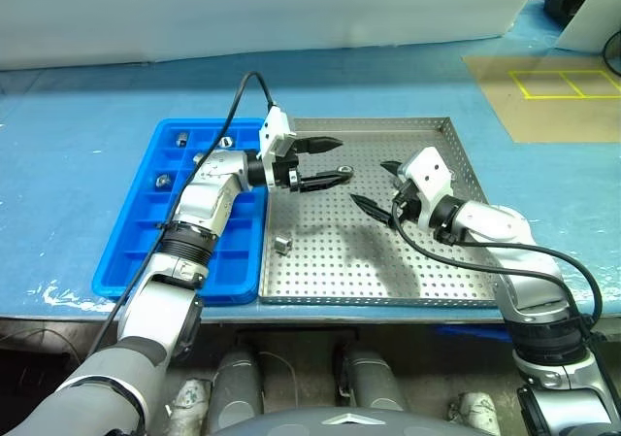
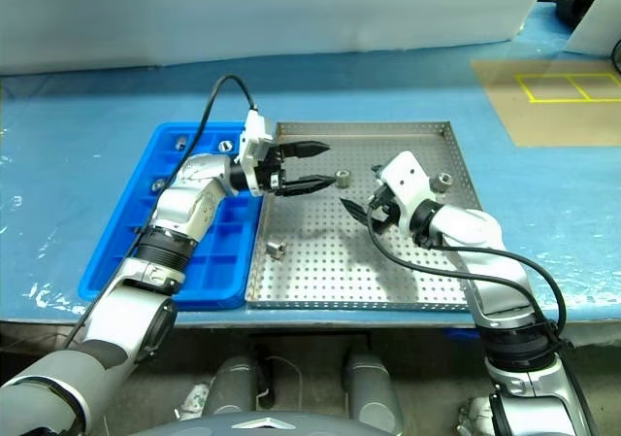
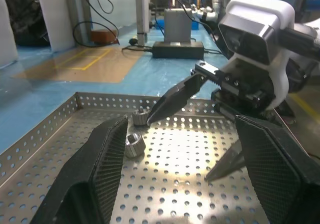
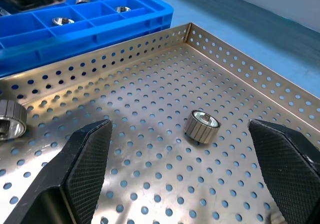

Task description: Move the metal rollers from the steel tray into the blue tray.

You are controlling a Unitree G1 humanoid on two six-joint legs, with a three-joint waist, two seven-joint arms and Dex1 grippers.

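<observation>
1. The left gripper (image 2: 309, 167) hangs above the steel tray (image 2: 427, 281), left of frame centre, pointing toward the other arm, its fingers (image 3: 100, 169) moderately apart and empty.
2. The right gripper (image 2: 361, 191) faces it from centre frame, jaws spread wide, also empty.
3. Metal rollers (image 2: 342, 178) lie loose on the perforated floor: one between the two grippers, one near the tray's right rim, one low near its left rim.
4. Others already sit in compartments of the blue tray (image 2: 116, 251), touching the steel tray's left side.
5. The step looks like choosing the next roller; I would let one arm descend, straddle a single roller squarely, and keep the other clear to avoid a clash of fingertips.
</observation>
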